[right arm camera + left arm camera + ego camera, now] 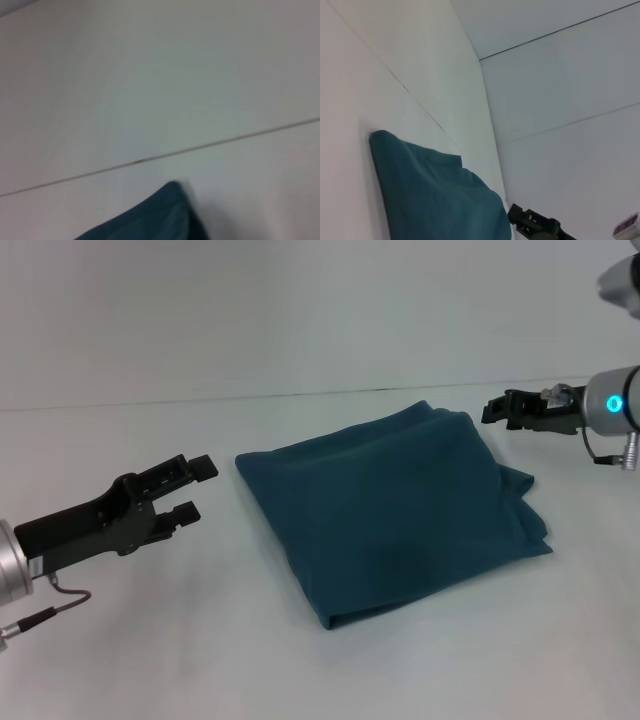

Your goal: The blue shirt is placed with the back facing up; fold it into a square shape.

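Blue shirt (385,510): dark teal, folded into rough square, flat on table.

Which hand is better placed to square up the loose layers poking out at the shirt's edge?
Probably the right hand: it hovers beside the blue shirt, on the side with those layers; the left hand is opposite.

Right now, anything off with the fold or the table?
Mostly fine. The blue shirt lies folded in a rough square, rotated on the table. One oddity: at its right edge a lower layer sticks out past the top layer. The left claw is open, off the cloth; the right claw hovers by the far corner.
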